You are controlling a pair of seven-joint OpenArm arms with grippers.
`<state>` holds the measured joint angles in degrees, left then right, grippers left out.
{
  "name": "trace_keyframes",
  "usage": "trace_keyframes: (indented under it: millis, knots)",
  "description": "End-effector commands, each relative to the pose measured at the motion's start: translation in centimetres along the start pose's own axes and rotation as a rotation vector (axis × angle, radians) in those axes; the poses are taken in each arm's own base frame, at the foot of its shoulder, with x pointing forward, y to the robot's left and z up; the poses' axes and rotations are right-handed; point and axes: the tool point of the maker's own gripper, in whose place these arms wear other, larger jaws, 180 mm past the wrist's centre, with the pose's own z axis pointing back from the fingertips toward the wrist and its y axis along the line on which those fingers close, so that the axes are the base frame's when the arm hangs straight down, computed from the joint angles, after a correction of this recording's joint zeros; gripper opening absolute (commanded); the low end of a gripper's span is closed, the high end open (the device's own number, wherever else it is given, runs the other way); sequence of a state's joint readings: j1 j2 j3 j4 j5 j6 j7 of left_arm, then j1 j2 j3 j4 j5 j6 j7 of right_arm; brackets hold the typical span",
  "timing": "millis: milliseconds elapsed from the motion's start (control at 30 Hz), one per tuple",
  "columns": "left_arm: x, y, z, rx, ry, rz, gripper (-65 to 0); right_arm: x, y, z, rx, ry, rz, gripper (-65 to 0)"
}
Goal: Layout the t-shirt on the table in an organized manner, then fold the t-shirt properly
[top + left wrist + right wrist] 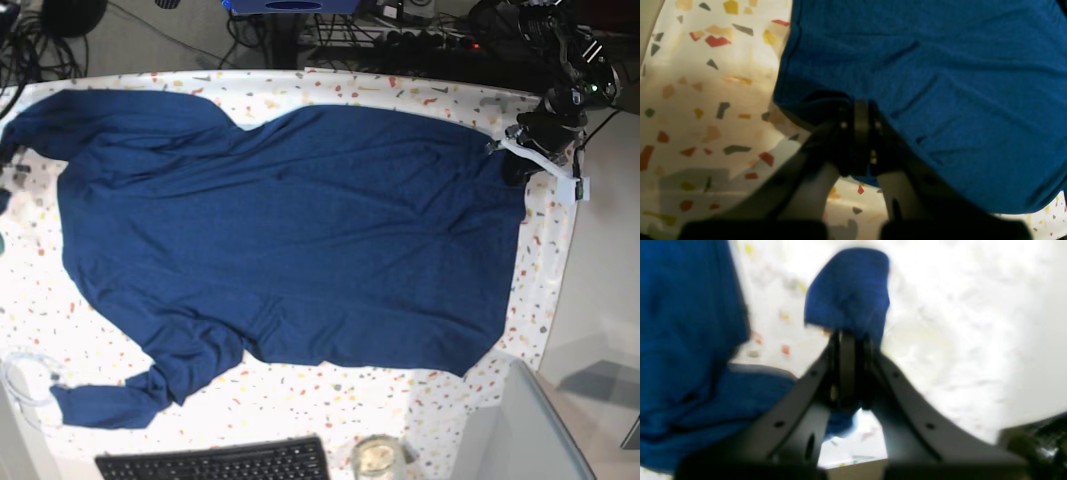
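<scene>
Lying spread across the worktop (545, 270) is the t-shirt (290, 230), a large plain navy knit with a soft, finely ribbed surface and long shallow creases running over its body. The worktop is wearing a white cloth flecked with angular red, orange, grey and yellow chips. In the base view the shirt is covering most of that cloth, with one sleeve reaching toward the far left corner and the other trailing down toward the near left edge, ending just beside the black keyboard (215, 462). A glass jar (377, 457) is standing next to the keyboard at the near edge.

The left hand (861, 110) is sitting at the shirt's straight hem on the right side of the base view, its dark jaws clenched on a fold of the fabric edge, with the blue cloth bunching slightly around them. The right hand (848, 336) is also clamped on the t-shirt, pinching a small raised tuft of navy knit that is standing up above the jaws; this view is blurred, so finer detail is hard to read.

Bare speckled cloth is showing in a narrow band along the right edge and in a wider strip along the near edge.
</scene>
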<state>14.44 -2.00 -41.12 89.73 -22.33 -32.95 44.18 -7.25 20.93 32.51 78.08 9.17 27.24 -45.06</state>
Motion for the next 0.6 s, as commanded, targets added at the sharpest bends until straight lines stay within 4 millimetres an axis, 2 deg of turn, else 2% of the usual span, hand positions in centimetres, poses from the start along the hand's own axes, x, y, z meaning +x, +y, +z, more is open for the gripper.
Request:
trace_keyframes:
  millis: [0, 67, 200, 267, 400, 467, 567]
  knots:
    - [1.4, 0.0, 0.2, -0.004, -0.047, -0.013, -65.0, 3.5, 0.9, 2.0, 0.007, -0.121, 0.042, -65.0]
    - [1.5, -0.1, 0.2, -0.004, -0.048, -0.013, -65.0, 4.0, 4.2, 4.6, 0.020, -0.158, 0.113, -65.0]
    - [1.7, -0.1, 0.1, -0.005, -0.054, -0.013, -65.0, 5.9, 13.3, 9.5, 0.132, -0.273, 0.240, -65.0]
    - [1.8, -0.1, 0.1, -0.005, -0.055, -0.013, -65.0, 6.0, 17.7, 10.0, 0.222, -0.267, 0.281, -65.0]
    - [1.7, 0.0, 0.2, -0.002, -0.051, -0.017, -65.0, 7.5, 24.4, 10.7, 0.358, -0.277, 0.349, -65.0]
    - [1.6, 0.2, 0.3, 0.001, -0.047, -0.020, -65.0, 9.4, 26.9, 11.5, 0.403, -0.320, 0.387, -65.0]
    - [1.3, 0.3, 0.2, 0.001, -0.040, -0.015, -65.0, 12.4, 29.5, 12.6, 0.442, -0.371, 0.397, -65.0]
